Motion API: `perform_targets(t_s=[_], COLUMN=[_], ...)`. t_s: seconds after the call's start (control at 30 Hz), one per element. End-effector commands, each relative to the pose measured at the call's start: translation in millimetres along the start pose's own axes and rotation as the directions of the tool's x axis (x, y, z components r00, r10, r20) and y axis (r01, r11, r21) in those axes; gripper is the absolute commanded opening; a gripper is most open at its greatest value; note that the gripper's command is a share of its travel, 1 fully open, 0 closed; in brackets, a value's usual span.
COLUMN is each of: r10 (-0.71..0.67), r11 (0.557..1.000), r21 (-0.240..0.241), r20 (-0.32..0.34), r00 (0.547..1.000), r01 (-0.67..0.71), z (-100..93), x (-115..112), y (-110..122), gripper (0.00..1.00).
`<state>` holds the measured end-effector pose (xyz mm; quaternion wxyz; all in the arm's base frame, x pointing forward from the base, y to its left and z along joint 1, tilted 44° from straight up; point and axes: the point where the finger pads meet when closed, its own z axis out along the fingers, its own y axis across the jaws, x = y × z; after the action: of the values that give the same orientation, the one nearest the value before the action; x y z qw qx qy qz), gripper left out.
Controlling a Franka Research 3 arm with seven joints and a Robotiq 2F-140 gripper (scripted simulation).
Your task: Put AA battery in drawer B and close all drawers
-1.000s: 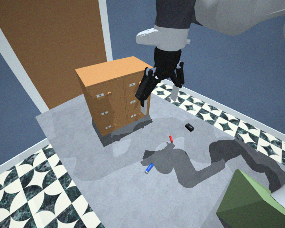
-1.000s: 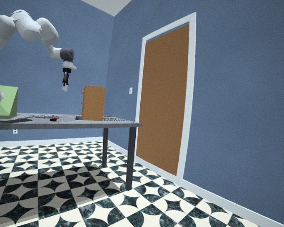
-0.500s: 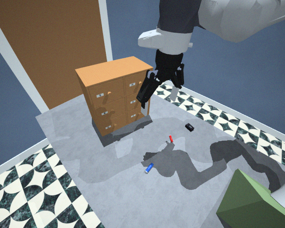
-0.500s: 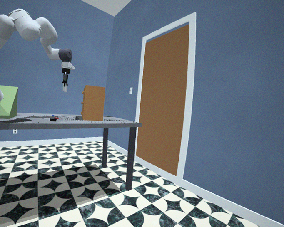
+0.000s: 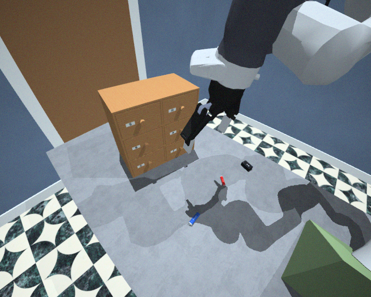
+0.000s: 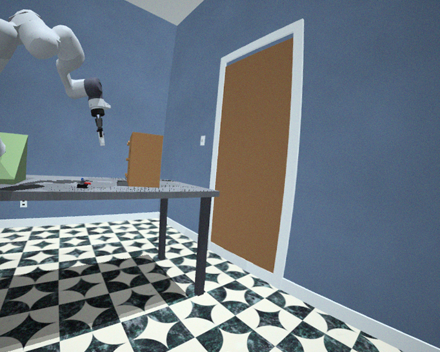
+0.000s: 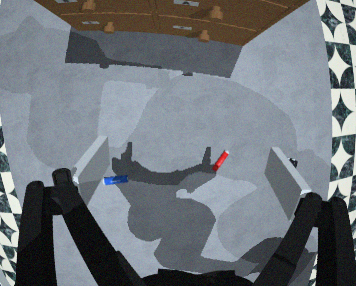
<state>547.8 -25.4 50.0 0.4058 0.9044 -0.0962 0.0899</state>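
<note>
The wooden chest (image 5: 148, 92) (image 6: 145, 160) (image 7: 255, 20) stands upright with two columns of three drawers, all looking pushed in. Each has a knob and a small label; I cannot surely read which is B. A red cylinder (image 5: 222, 180) (image 6: 87, 183) (image 7: 221, 160) and a longer blue cylinder (image 5: 194, 218) (image 6: 82, 179) (image 7: 116, 180) lie on the table in front of the chest. Both look like batteries; their sizes are not legible. My gripper (image 5: 206, 135) (image 6: 101, 139) (image 7: 189, 156) is open and empty, high above the table in front of the chest.
A small black block (image 5: 247, 165) (image 6: 82, 185) (image 7: 293, 162) lies on the table (image 5: 154, 266), to the right of the red cylinder in the top view. A large green angular block (image 5: 315, 256) (image 6: 13, 153) stands near the arm's base.
</note>
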Motion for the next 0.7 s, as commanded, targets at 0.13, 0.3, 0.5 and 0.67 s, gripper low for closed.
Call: perform_targets(t_s=[0.13,0.3,0.5,0.67], r10=[0.066,0.067,0.065,0.064], r11=[0.998,0.998,0.998,0.998], r21=[0.021,0.021,0.021,0.021], r20=[-0.185,-0.333,-0.499,-0.578], r00=[0.98,0.941,0.864,0.813], r01=[-0.063,-0.063,-0.063,-0.063], z=[10.2,22.0,36.2,43.5], x=[16,23,32,36], y=[-6,-6,-5,-5], gripper=[1.0,1.0,1.0,1.0])
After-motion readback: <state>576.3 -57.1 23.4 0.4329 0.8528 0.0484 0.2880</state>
